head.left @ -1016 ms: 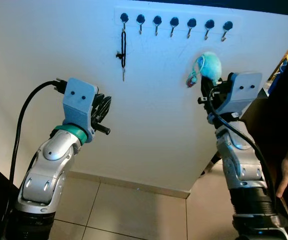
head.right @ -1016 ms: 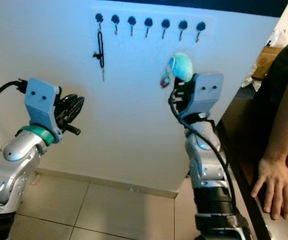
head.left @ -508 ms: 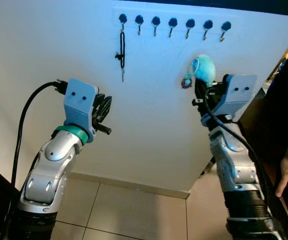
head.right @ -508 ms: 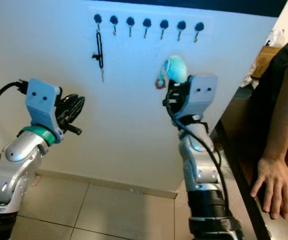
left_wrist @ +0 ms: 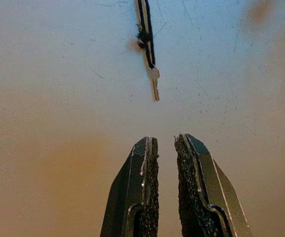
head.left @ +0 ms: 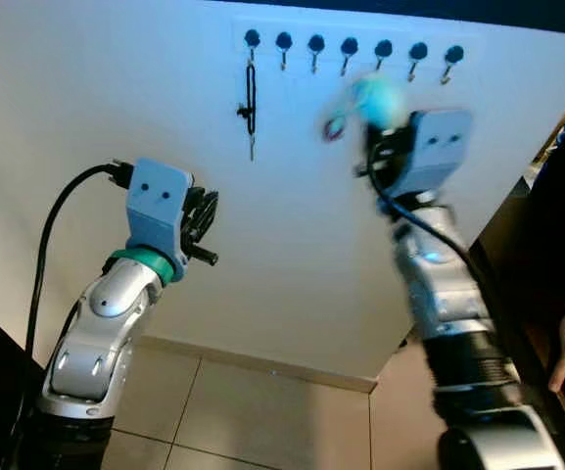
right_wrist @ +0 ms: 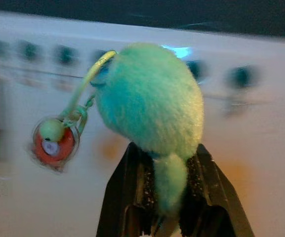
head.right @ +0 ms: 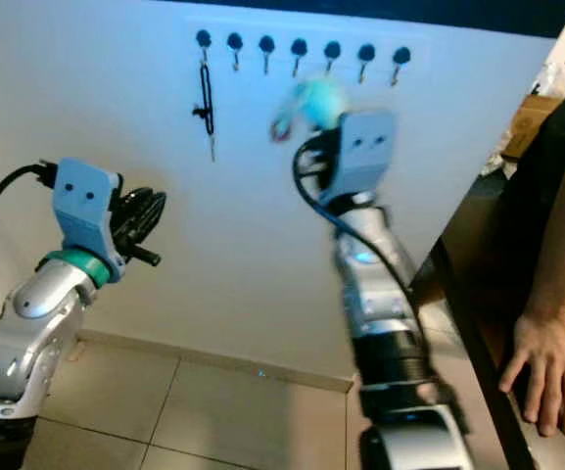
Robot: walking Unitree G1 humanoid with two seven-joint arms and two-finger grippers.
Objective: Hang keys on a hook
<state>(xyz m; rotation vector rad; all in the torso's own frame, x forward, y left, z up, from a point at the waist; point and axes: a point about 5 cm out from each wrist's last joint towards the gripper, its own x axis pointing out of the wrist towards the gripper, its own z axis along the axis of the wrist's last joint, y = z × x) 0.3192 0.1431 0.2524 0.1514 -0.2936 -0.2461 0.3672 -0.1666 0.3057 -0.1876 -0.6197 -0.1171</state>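
Note:
A row of several black-capped hooks (head.left: 350, 47) runs along the top of the white wall. From the leftmost hook hangs a black strap with a key (head.left: 251, 103), also visible as the key (left_wrist: 151, 79) in the left wrist view. My right gripper (right_wrist: 164, 153) is shut on a fluffy turquoise pompom keychain (head.left: 372, 96) with a red round tag (head.left: 334, 127) dangling on a loop. It holds the keychain just below the middle hooks, blurred by motion. My left gripper (left_wrist: 164, 148) is raised lower left, shut with a thin slit and nothing in it.
A person's hand (head.right: 546, 377) rests on a dark table edge (head.right: 478, 343) at the far right, close to my right arm. Beige floor tiles (head.left: 262, 421) lie below the wall. The wall under the hooks is bare.
My right arm has swung up and to the left with the pompom keychain, from below the right-hand hooks to just under the middle ones. The left arm has stayed put.

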